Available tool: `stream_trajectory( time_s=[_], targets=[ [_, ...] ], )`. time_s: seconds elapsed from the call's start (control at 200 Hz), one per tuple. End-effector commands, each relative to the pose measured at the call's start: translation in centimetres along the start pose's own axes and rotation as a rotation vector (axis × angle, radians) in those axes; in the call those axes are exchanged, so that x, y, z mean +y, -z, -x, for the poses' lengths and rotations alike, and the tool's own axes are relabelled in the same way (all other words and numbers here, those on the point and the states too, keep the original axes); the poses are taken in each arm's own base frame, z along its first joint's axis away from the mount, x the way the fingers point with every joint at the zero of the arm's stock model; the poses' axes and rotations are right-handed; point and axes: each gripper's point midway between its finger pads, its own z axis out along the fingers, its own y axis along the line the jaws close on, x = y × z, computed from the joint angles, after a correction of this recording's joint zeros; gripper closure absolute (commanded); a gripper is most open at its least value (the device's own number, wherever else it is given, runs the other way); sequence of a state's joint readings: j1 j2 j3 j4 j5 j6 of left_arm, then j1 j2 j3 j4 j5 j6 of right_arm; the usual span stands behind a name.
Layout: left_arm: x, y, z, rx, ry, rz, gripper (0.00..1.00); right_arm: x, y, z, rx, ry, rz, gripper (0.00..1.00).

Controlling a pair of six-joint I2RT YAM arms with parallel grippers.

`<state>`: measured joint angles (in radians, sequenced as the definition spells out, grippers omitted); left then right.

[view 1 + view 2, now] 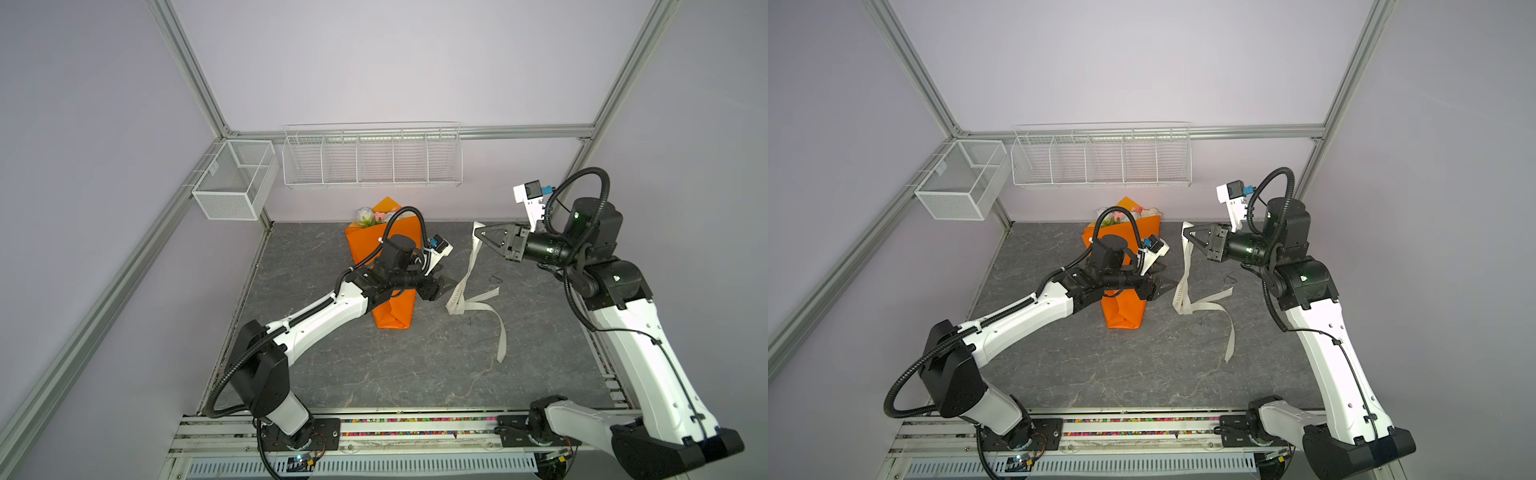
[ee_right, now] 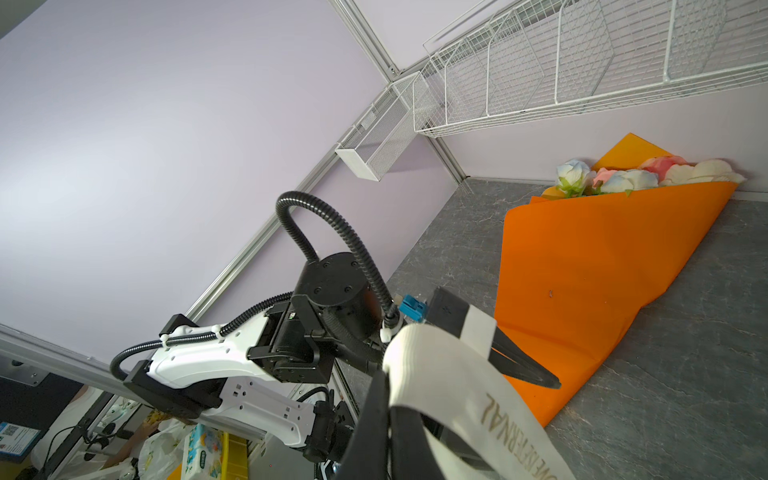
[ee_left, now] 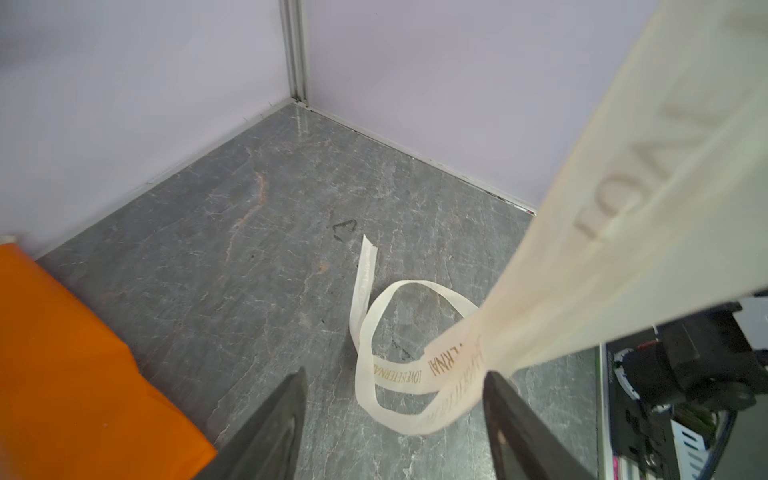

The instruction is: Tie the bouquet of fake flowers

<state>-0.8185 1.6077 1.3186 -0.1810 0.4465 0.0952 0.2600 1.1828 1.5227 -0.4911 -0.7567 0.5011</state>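
Orange paper [image 1: 361, 249] wraps the bouquet [image 1: 371, 216], which lies at the far edge of the grey table [image 1: 374, 365], blooms by the back wall. Right gripper [image 1: 480, 232], raised above the table, is clamped tight on a fold in a cream ribbon [image 1: 471, 266]. The ribbon hangs down and loops on the table. Left gripper [image 3: 395, 376], beside the paper's narrow end, has its fingers spread apart. The ribbon shows between them, not pinched.
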Motion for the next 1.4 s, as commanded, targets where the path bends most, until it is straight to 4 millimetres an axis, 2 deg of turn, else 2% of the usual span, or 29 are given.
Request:
stream_trajectory(
  time_s=[0.0,0.18,0.275,0.605,0.775,0.865,0.935,1.035,1.08,1.16,1.24,1.315,1.395],
  targets=[
    [-1.8,0.0,0.4,-0.005,-0.076,-0.105,0.32,0.9,0.2,0.1,0.007,0.035,0.019,0.93],
    [-3.0,0.7,-1.1,-0.015,-0.113,-0.157,0.30,0.8,0.3,0.0,0.010,0.039,0.012,0.93],
    [-3.2,0.3,-2.0,-0.012,-0.122,-0.173,0.31,0.9,0.3,0.0,0.009,0.041,0.016,0.93],
    [-1.8,-1.7,-2.5,0.013,-0.110,-0.149,0.48,1.3,0.5,0.0,0.004,0.039,0.027,0.93],
    [-2.3,-2.5,-2.3,0.007,-0.089,-0.203,0.54,1.5,0.7,-0.2,0.005,0.042,0.031,0.93],
    [-2.6,-2.7,-2.0,-0.016,-0.082,-0.222,0.59,1.4,0.7,-0.3,0.006,0.041,0.028,0.93],
    [-2.5,-3.0,-1.7,-0.025,-0.072,-0.226,0.68,1.3,0.7,-0.4,0.007,0.039,0.027,0.93],
    [-2.2,-3.1,-1.7,-0.017,-0.066,-0.212,0.91,1.1,0.8,-0.5,0.009,0.044,0.012,0.93],
    [-2.1,-2.9,-1.7,-0.011,-0.064,-0.196,1.00,0.5,0.9,-0.7,0.010,0.042,-0.027,0.93],
    [-1.5,-2.3,-1.8,0.012,-0.050,-0.145,1.00,-1.2,1.4,-1.1,0.014,0.034,-0.123,0.93],
    [-0.6,-1.3,-1.5,0.021,-0.010,-0.062,1.00,-4.6,2.5,-2.3,0.043,0.024,-0.321,0.93],
    [-0.4,0.3,-1.2,0.037,0.012,-0.007,1.00,-8.4,4.6,-3.4,0.084,0.031,-0.565,0.93],
    [0.0,2.6,-0.7,0.045,0.063,0.074,1.00,-11.9,7.8,-4.5,0.129,0.047,-0.824,0.93]
  ],
)
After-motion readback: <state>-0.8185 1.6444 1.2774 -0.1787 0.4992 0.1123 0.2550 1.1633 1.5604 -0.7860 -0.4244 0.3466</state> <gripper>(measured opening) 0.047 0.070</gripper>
